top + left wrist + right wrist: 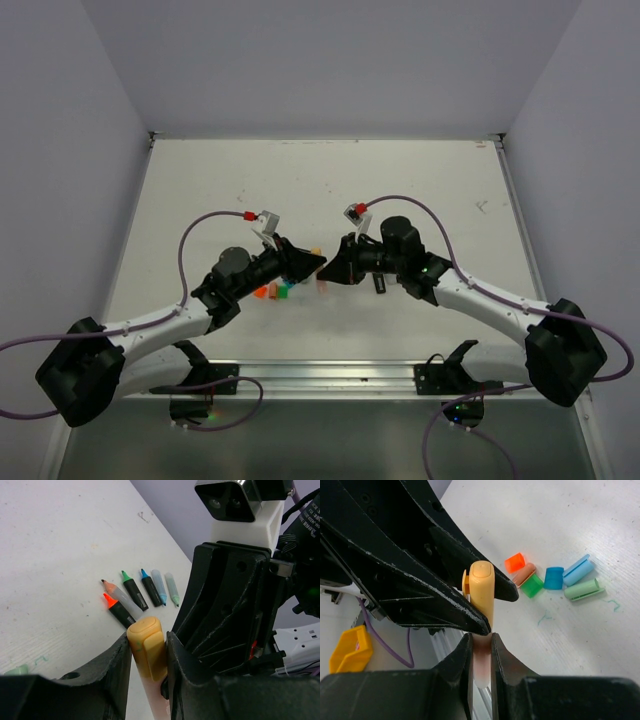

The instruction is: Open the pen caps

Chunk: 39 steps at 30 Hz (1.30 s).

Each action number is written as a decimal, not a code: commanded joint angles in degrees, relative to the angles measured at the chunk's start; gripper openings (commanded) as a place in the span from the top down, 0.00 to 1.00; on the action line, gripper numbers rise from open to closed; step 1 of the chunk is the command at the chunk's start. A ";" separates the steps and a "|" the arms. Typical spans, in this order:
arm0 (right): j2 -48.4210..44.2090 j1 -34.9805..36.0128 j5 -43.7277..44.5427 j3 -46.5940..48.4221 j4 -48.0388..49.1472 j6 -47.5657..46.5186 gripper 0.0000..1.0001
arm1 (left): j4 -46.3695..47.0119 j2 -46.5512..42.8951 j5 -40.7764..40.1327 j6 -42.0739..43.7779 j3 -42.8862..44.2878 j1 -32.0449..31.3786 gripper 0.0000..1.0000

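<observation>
Left gripper (147,642): jaws narrowed onto the yellow cap (482,587), one finger touching each side, so it's gripped. The cap is stubby and pale yellow-orange, with a rounded top and a moulded clip down one side. It sits on the end of its marker body (481,667). It's held up off the table (400,180), mid-workspace, where the two arms meet.

On the table under the left wrist, loose caps (272,291) are bunched close, all on their sides:
- orange cap (514,562)
- salmon cap (524,573)
- green cap (532,585)
- blue cap (553,578)
- light blue cap (578,570)
- mint cap (584,589)

The first four are short and open-ended. The light blue and mint ones are longer and pastel.

The left wrist view also shows a row of uncapped markers (142,592) lying side by side, four tips pointing the same way: orange, dark, green and blue tips, then two pastel bodies pointing the other way.

Right gripper (481,645): closed on the pale pink marker body just below the yellow cap. The cap end points into the left gripper's fingers.
</observation>
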 commanded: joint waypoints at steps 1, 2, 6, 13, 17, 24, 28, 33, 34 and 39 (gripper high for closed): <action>-0.32 0.16 -0.82 -0.31 3.01 0.29 1.00 | 3.50 0.39 3.08 0.85 -0.81 0.43 1.00; 0.03 0.25 -0.64 -0.13 2.66 0.03 0.96 | 3.59 0.39 3.17 0.58 -0.73 0.51 1.00; 0.30 0.25 0.67 -0.13 1.60 -0.76 0.72 | 2.80 0.65 1.07 -2.05 -0.64 0.69 1.00; 0.56 0.25 2.00 -1.01 3.09 -0.06 0.64 | 3.76 0.56 -4.38 -9.16 -1.69 0.69 1.00; 1.18 0.34 2.17 -1.10 3.97 -0.06 0.64 | 5.70 -0.14 -5.53 -10.93 -2.75 0.60 1.00; 3.37 0.51 1.29 -2.24 8.45 2.31 0.64 | 7.28 -1.19 -6.67 -13.39 -4.24 0.60 1.00; 4.25 0.69 1.64 -2.50 9.94 2.67 0.65 | 7.81 -1.46 -7.20 -14.44 -4.16 0.51 1.00; 5.65 1.47 1.38 -1.80 11.27 3.54 0.67 | 9.04 0.03 -7.55 -15.50 -4.33 0.51 1.00; 5.92 1.65 1.56 -1.63 11.27 3.54 0.67 | 9.65 0.12 -7.55 -15.94 -4.51 0.43 1.00; 7.15 2.88 2.52 -1.89 11.80 3.54 0.84 | 10.18 0.74 -8.16 -16.73 -4.51 0.34 1.00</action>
